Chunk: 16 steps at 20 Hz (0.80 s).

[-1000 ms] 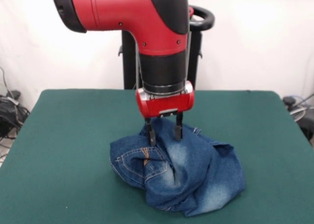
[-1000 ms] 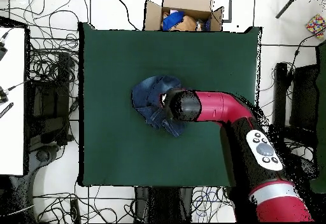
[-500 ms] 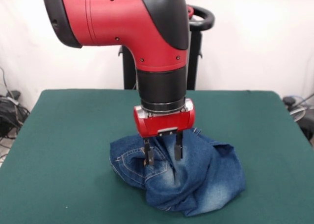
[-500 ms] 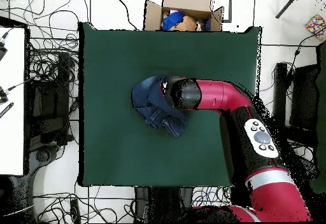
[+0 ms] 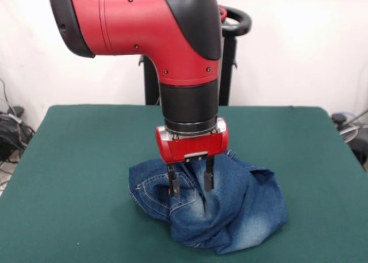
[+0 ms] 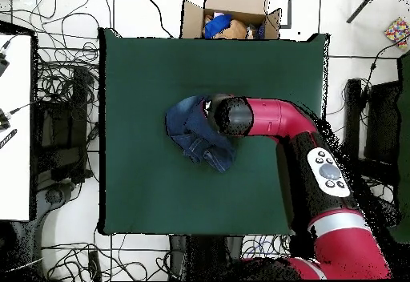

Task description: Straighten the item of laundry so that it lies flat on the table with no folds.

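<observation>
1. Right now the jeans (image 5: 210,205) sit bunched in a heap near the middle of the table (image 5: 75,159), layers folded over one another, a stitched pocket panel facing the front camera's left side.
2. My gripper (image 5: 191,180) is down on the top of the heap, jaws spread, one finger on each side of a raised fold; nothing pinched yet as far as I can see.
3. Risk: closing here may catch several layers at once. Pulling would then drag the whole bundle instead of opening it.
4. Risk: if I catch only a thin ridge of denim, it's stiff and heavy, so it could slip out on the lift and flop back folded.
5. Risk: the heap hides where the legs and waistband run. A pull in the wrong direction could tighten the twist, not release it.
6. Overhead, my own arm (image 6: 280,130) covers part of the jeans, so the grasp point is hidden there; only the front view shows it.
7. Table has free green cloth all round the heap, so room to spread isn't the limit.
8. Off the table: a cardboard box (image 6: 228,14) at one edge, cables (image 6: 64,86) on the floor. Neither is in my way.
</observation>
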{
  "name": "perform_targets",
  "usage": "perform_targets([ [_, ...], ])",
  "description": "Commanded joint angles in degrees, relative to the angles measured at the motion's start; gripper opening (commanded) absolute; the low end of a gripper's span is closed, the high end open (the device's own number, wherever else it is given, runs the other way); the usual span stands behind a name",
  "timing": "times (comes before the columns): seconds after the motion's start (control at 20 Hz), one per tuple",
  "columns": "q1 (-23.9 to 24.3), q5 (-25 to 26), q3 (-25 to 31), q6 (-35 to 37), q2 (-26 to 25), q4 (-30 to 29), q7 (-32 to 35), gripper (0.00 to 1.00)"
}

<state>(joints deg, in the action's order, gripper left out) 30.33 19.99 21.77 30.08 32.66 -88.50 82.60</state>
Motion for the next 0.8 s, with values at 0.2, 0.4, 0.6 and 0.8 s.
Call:
perform_targets([
  [0.2,-0.2,-4.6,-0.3,16.1,13.3,-3.8,2.2,1.0],
  [0.4,0.1,-5.4,-1.1,19.9,18.9,-5.9,2.0,1.0],
  [0.6,1.8,-6.3,-1.1,20.9,23.1,-9.5,0.8,1.0],
  [0.8,3.0,-6.0,-0.9,20.2,24.5,-11.9,0.0,1.0],
])
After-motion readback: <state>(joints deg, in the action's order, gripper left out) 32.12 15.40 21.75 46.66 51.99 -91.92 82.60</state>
